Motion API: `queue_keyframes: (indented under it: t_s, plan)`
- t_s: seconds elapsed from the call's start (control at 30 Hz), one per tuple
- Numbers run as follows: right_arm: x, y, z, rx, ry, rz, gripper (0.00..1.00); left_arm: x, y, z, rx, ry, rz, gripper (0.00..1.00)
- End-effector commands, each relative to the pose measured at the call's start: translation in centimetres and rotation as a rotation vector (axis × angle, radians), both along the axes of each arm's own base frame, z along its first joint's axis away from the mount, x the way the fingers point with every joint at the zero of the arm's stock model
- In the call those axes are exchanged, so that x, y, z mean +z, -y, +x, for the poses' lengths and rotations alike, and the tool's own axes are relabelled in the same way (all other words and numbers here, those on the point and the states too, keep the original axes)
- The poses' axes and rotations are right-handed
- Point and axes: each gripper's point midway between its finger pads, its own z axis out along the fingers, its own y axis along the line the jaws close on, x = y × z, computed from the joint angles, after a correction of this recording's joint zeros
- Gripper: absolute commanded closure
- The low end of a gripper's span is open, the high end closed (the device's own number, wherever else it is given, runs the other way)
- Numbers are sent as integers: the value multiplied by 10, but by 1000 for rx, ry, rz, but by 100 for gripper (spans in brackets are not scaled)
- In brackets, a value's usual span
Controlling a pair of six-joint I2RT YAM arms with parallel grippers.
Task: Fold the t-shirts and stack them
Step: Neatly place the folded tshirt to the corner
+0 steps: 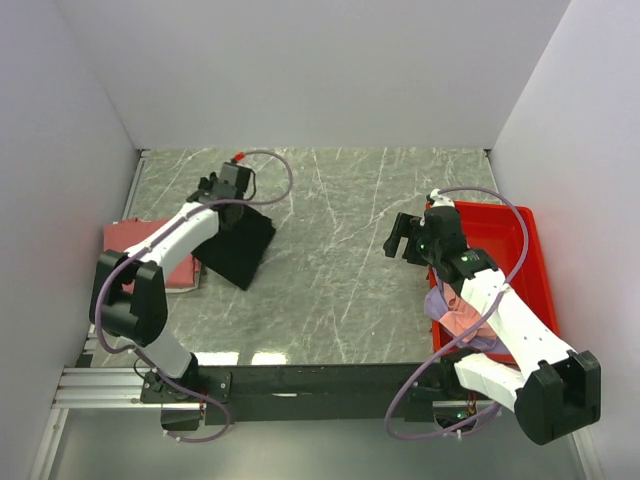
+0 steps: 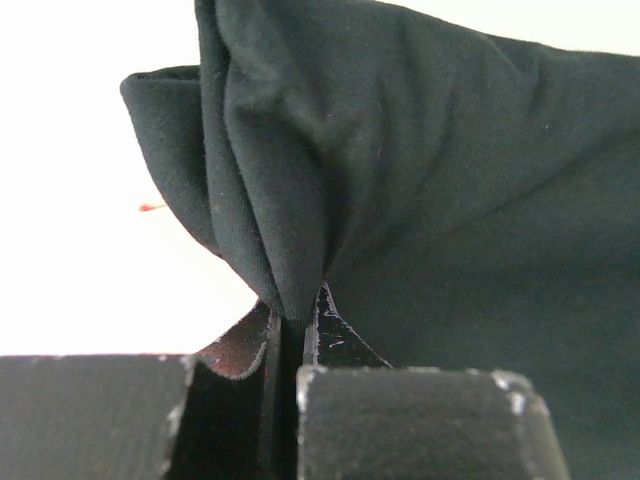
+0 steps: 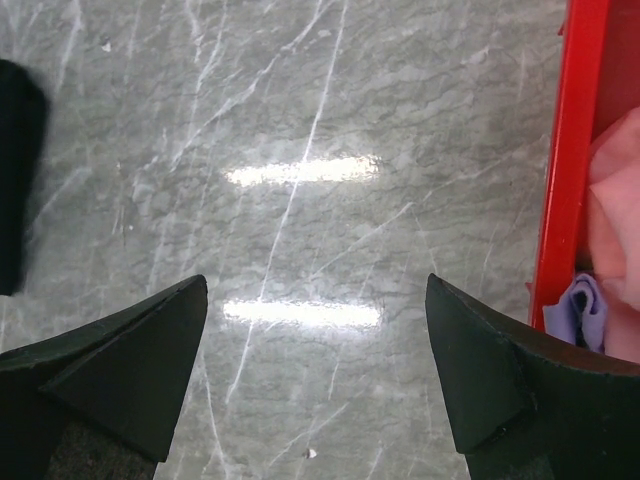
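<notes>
Grey, white-veined marble-look tabletop [image 1: 340, 280] sits inside a white-walled booth, and most of its middle lies bare between the two arms. At the left, the soft black cotton t-shirt [image 1: 243, 250] hangs in a rough diamond. Its far edge is pinched in the left gripper [image 1: 232, 195], whose fingers are closed on a thin pinch of cloth, as the left wrist view shows. Just beside it, toward the left wall, rests a flat folded salmon-red t-shirt [image 1: 135, 245]; the arm hides whether the two touch. The right gripper [image 1: 405, 238] hangs over bare table with its fingers spread wide and nothing between them. It is beside the rim of the red plastic bin [image 1: 525, 235], where a crumpled pink t-shirt [image 1: 468, 318] and a lavender t-shirt [image 1: 436, 303] spill over the near corner. Judging by the drape, the black cloth is light, limp and not slippery. It will likely sag and double over wherever it is unsupported, so a hem, seam or corner is the better hold, with both grippers to spread it. Room for that looks best at the centre; the side walls, the bin's rim and the folded shirt crowd the edges.
</notes>
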Motion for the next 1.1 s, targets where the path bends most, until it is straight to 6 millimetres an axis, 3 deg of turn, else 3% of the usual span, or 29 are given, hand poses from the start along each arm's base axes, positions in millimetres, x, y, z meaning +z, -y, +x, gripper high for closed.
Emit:
queue_keyframes:
  t_s: [0.0, 0.17, 0.67, 1.07]
  plan:
    - [0, 8, 6, -27, 9, -39, 4, 44, -25, 5, 10, 28, 72, 99]
    - [-5, 8, 7, -28, -9, -49, 5, 79, -40, 1, 20, 116, 57, 99]
    - [-15, 11, 9, -25, -48, -83, 4, 147, -63, -14, 33, 245, 25, 99]
    - [-16, 13, 10, -35, -46, -93, 4, 173, -81, -22, 51, 287, 76, 100]
